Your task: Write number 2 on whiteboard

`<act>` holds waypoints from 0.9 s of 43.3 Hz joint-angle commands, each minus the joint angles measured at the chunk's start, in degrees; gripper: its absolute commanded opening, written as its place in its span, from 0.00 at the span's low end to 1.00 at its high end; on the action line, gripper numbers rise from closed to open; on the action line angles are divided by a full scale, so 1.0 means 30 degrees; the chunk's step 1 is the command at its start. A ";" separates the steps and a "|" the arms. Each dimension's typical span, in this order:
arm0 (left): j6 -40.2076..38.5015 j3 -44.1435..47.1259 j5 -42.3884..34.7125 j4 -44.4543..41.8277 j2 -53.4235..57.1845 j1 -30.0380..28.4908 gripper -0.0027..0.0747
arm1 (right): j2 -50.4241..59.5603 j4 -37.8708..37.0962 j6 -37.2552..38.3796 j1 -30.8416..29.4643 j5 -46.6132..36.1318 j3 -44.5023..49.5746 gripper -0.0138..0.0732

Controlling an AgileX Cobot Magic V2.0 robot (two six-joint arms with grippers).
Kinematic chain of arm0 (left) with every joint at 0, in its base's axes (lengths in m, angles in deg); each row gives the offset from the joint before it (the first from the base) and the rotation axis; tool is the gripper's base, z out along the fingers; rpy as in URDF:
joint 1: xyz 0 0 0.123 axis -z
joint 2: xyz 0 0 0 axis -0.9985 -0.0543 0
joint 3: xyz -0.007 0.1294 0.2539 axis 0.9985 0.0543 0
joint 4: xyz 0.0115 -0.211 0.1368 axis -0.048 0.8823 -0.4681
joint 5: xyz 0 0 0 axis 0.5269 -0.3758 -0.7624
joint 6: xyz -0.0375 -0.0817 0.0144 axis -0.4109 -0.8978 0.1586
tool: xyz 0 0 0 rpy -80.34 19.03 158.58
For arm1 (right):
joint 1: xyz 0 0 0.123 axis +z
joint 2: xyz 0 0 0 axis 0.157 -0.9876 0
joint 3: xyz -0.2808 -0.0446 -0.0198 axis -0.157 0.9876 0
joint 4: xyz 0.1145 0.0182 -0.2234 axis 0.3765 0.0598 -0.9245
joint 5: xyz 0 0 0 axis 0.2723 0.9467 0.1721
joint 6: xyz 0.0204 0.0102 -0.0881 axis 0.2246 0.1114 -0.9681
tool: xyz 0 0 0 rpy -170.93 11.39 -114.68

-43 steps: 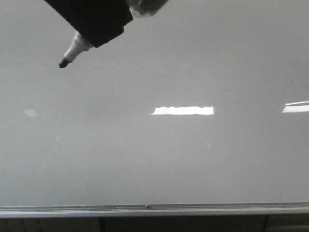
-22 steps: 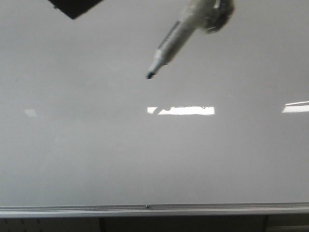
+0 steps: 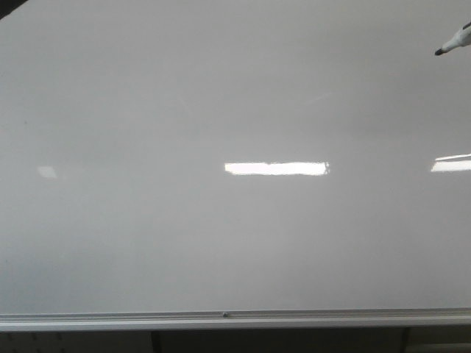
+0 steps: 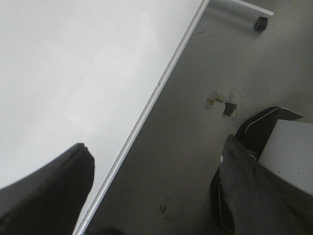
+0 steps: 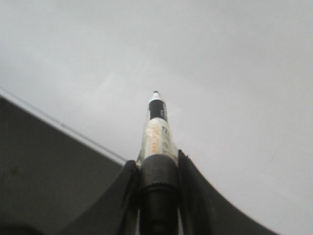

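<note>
The whiteboard (image 3: pixel 221 243) fills the front view, glossy white-grey, with its silver bottom rail (image 3: pixel 235 319) along the lower edge. No number 2 is in view on it. A marker's black tip (image 3: pixel 449 45) pokes in at the upper right edge, apart from the board's middle. In the right wrist view my right gripper (image 5: pixel 156 161) is shut on the marker (image 5: pixel 156 129), whose tip points at the whiteboard (image 5: pixel 220 73). My left gripper (image 4: pixel 156 181) stands open with nothing between its fingers (image 4: pixel 49 196), beside the whiteboard's rail (image 4: pixel 161 83).
Bright light reflections (image 3: pixel 276 168) lie across the board. Below the board's rail the left wrist view shows a stained grey floor (image 4: pixel 195 122), a black caster (image 4: pixel 261 23) and a grey box with a dark edge (image 4: pixel 288 147).
The marker tip has swept from the upper left of the front view to its right edge. The dark gripper shape at the top left has nearly left the frame.
</note>
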 commanded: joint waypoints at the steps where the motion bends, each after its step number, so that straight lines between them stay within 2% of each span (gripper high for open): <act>1: -0.0242 -0.0485 -0.1101 0.0456 0.0425 -0.0220 0.70 | 0.2014 0.2653 -0.0282 -0.0760 -0.5946 0.2263 0.19; 4: -0.0242 -0.0485 -0.1456 0.0611 0.0425 -0.0220 0.70 | 0.2761 0.4417 -0.1119 -0.0563 -0.8071 0.3930 0.19; 7: -0.0242 -0.0485 -0.1801 0.0639 0.0425 -0.0220 0.70 | 0.2830 0.5637 -0.2415 -0.0076 -0.8841 0.4871 0.19; 12: -0.0242 -0.0485 -0.2012 0.0687 0.0425 -0.0220 0.70 | 0.2058 0.6033 -0.4402 0.1190 -0.9424 0.5002 0.19; 25: -0.0242 -0.0485 -0.2012 0.0687 0.0425 -0.0220 0.70 | -0.0881 0.6033 -0.4402 0.1303 -1.3906 0.4938 0.18; 33: -0.0242 -0.0485 -0.2053 0.0687 0.0425 -0.0220 0.70 | -0.2187 0.6033 -0.4402 0.1320 -1.5531 0.4918 0.08; 39: -0.0242 -0.0485 -0.2053 0.0687 0.0387 -0.0220 0.70 | -0.2819 0.6033 -0.4402 0.1365 -1.5477 0.4334 0.09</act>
